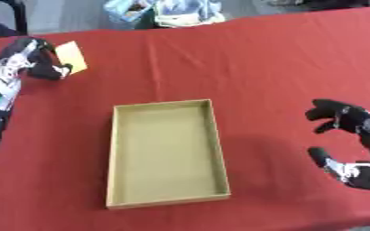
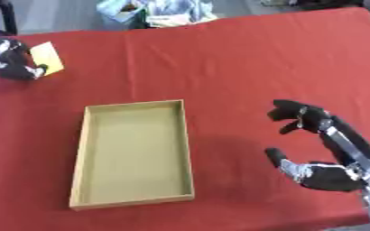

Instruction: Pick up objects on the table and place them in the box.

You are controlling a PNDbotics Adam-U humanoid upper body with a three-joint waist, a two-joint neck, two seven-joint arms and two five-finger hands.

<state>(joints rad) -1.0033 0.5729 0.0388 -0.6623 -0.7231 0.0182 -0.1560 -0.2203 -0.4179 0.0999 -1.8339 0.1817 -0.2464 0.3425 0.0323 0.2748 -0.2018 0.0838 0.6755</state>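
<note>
Near right, right hand (image 2: 314, 149) idle, fingers loosely spread. Far left, left hand (image 1: 32, 58) pinching yellow card (image 1: 72, 56); next, carry to box (image 1: 118, 155).

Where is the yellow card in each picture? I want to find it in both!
Left eye view: the yellow card is near the top left corner, pinched in the left robot hand over the red tablecloth.
Right eye view: it shows at the far left, near the top edge.
Shared landmark: the open cardboard box lies below and to the right of the card in both views.
</note>
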